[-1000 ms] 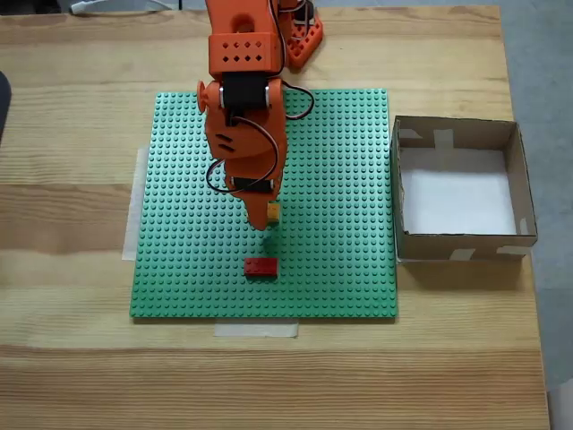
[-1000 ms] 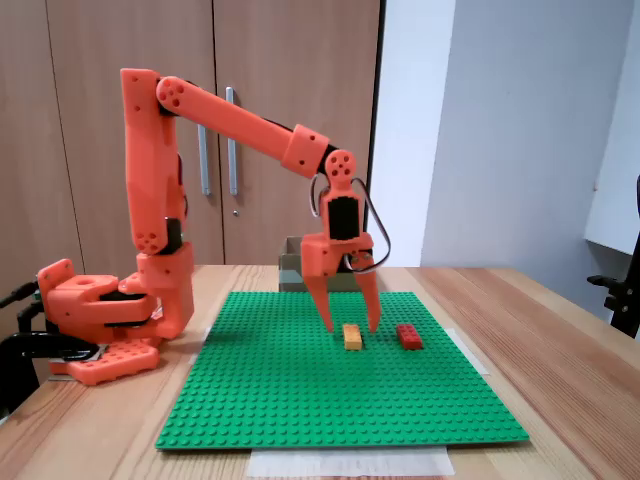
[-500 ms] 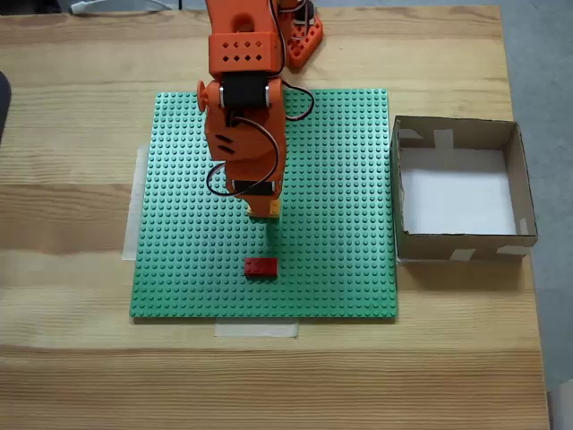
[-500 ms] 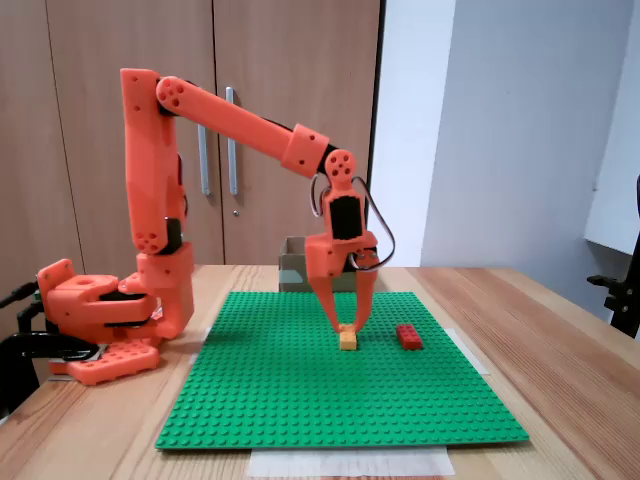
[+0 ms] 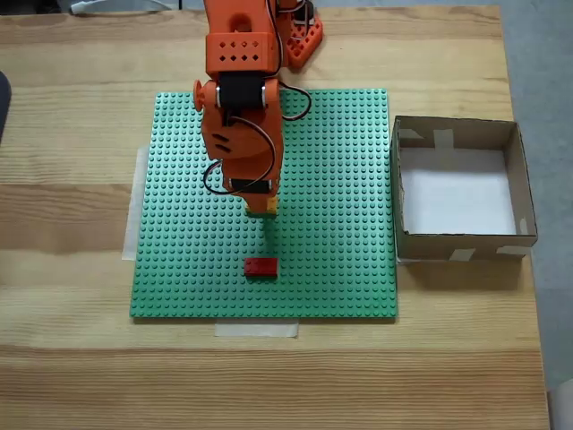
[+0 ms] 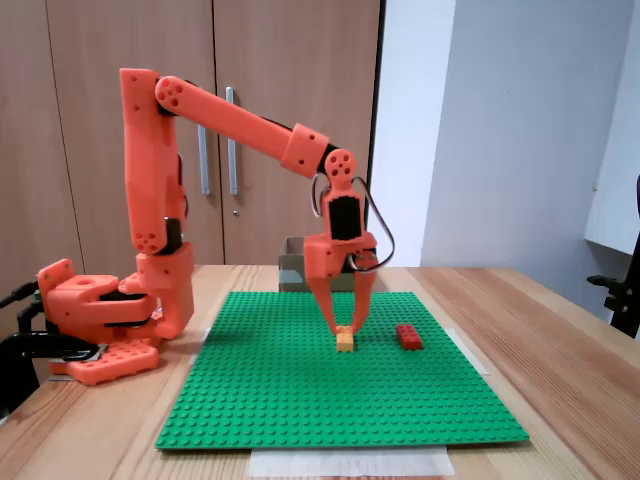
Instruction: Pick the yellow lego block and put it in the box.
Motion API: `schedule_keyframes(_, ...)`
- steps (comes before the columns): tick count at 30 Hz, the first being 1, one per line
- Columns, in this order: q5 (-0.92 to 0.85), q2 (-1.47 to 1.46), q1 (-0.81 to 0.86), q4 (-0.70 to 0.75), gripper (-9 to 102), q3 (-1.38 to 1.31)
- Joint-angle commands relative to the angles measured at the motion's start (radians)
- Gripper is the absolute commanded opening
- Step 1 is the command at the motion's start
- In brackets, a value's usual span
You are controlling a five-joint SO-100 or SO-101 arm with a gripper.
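Near the green baseplate's (image 6: 340,380) middle, the tool (image 6: 344,326) has closed its fingers onto the yellow lego block (image 6: 345,339), pinching it.

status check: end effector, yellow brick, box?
End effector shut on the yellow brick, just above the green baseplate. Box empty. Red brick nearby, not in the way.

Between the claw (image 5: 260,213) and the open-topped box (image 5: 463,191) the green baseplate (image 5: 340,179) lies bare, so a sideways pass is free. The red brick (image 5: 260,266) sits just below the claw in this fixed view; the box's near wall stands upright.
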Motion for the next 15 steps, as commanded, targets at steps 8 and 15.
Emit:
schedule_keyframes(8,0.034,0.092,-0.020,0.084,-1,-0.114)
schedule_keyframes(15,0.060,0.158,-0.051,0.129,-1,-0.114)
